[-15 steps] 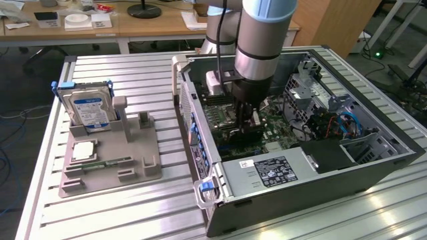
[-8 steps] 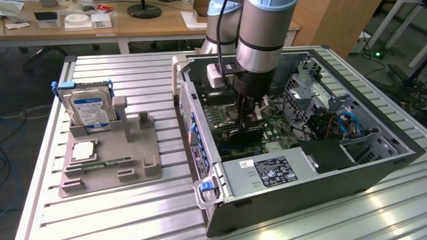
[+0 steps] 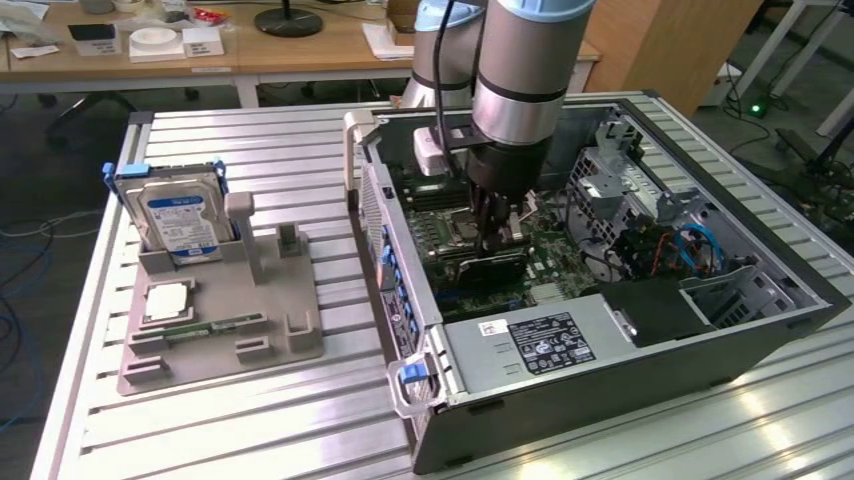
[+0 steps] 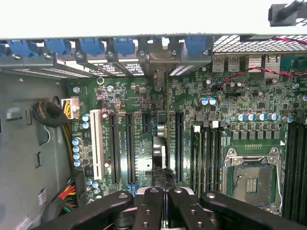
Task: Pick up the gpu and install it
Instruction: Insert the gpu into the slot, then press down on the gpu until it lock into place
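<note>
Installing the gpu (image 4: 160, 143) is, I judge, the step in hand: my hand (image 3: 495, 243) is down inside the open computer case (image 3: 747, 330), clenched on the card's upper edge. The card stands on edge over the motherboard (image 4: 230, 96), among the long expansion slots (image 4: 129, 143), near the middle of the case floor. Its long axis runs along those slots, and its bracket end (image 4: 160, 60) points to the case's rear wall with the blue clips (image 4: 91, 46). Whether it is fully seated I cannot tell; seating would call for a straight, even press into the slot.
</note>
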Controlling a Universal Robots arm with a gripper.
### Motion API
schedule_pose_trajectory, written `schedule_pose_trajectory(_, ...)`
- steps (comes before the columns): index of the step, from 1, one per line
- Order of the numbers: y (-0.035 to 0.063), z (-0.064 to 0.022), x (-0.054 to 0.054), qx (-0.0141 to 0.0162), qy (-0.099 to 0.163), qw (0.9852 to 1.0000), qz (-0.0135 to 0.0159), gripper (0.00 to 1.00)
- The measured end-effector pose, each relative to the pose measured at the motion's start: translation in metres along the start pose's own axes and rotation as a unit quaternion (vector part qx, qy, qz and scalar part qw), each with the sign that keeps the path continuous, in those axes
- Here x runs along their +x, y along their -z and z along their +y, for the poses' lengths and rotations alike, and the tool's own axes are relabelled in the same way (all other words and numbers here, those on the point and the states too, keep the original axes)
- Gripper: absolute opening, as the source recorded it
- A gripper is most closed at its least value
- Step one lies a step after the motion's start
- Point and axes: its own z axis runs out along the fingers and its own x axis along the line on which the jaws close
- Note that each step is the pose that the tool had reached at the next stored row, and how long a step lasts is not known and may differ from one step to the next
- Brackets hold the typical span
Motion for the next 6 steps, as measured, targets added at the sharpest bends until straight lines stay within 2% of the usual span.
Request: schedule_pose_trajectory(6, 0.0, 0.0, 0.0, 0.0, 0.0, 1.0, 0.0, 0.11)
